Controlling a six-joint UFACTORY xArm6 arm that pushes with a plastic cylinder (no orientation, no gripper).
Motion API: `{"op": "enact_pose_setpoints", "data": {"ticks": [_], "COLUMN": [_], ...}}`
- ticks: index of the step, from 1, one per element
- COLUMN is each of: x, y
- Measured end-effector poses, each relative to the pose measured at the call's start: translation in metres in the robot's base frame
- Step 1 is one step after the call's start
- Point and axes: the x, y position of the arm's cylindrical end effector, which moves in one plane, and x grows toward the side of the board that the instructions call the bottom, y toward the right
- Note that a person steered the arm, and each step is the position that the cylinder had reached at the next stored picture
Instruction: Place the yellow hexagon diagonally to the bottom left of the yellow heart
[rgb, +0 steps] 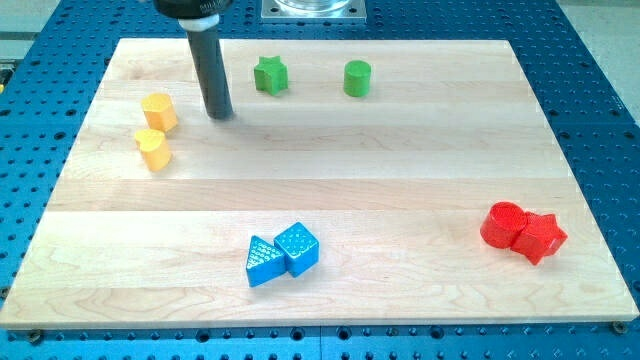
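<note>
Two yellow blocks sit close together at the view's upper left. The upper one (159, 111) looks like the yellow hexagon. The lower one (152, 148), just below it and slightly left, looks like the yellow heart; the shapes are hard to make out. The two are nearly touching. My tip (220, 114) rests on the board to the right of the upper yellow block, a short gap away, touching neither block.
A green star (270, 75) and a green cylinder (357, 78) sit near the view's top. A blue triangle (262, 262) and a blue cube (298, 248) touch at the bottom centre. A red cylinder (503, 224) and a red star (541, 237) touch at the right.
</note>
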Motion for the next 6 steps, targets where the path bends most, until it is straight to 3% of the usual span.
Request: {"op": "enact_pose_setpoints", "data": {"ticks": [1, 2, 3, 4, 5, 6], "x": [0.005, 0.073, 0.081, 0.050, 0.050, 0.076], "y": [-0.073, -0.113, -0.079, -0.159, -0.159, -0.160]}}
